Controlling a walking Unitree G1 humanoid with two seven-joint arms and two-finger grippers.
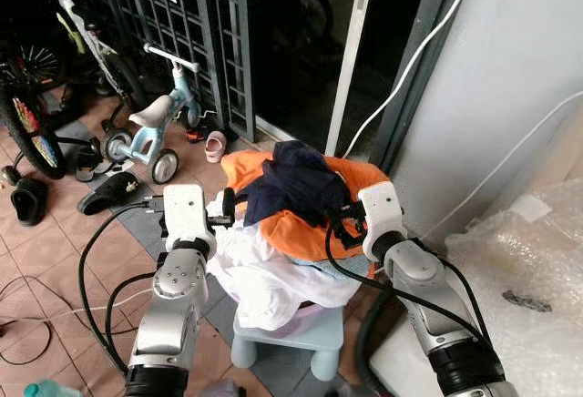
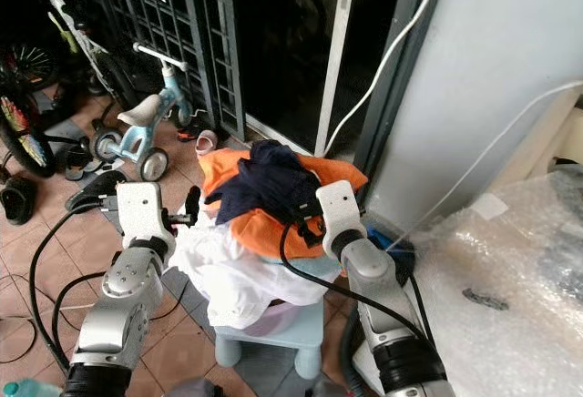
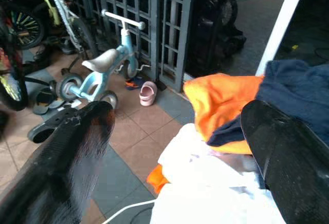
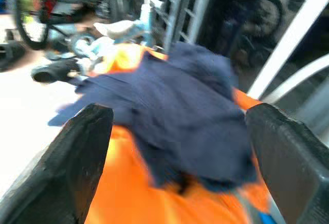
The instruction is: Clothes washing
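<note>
- You see the heaped laundry pile, a dark navy garment point(image 1: 293, 183) on top of orange cloth point(image 1: 301, 229) and white cloth point(image 1: 264, 274), stacked in a pale basin on a small light-blue plastic stool point(image 1: 296, 338).
- The left gripper point(image 3: 175, 152) and right gripper point(image 4: 177, 157) flank the pile, fingers spread wide, holding nothing; judge this as framing the load for a two-sided lift.
- The stool stands on a tiled floor point(image 1: 55, 251) near a dark metal grille point(image 1: 173, 15), a light-blue balance bike point(image 1: 155, 124) and bubble wrap point(image 1: 528, 269).
</note>
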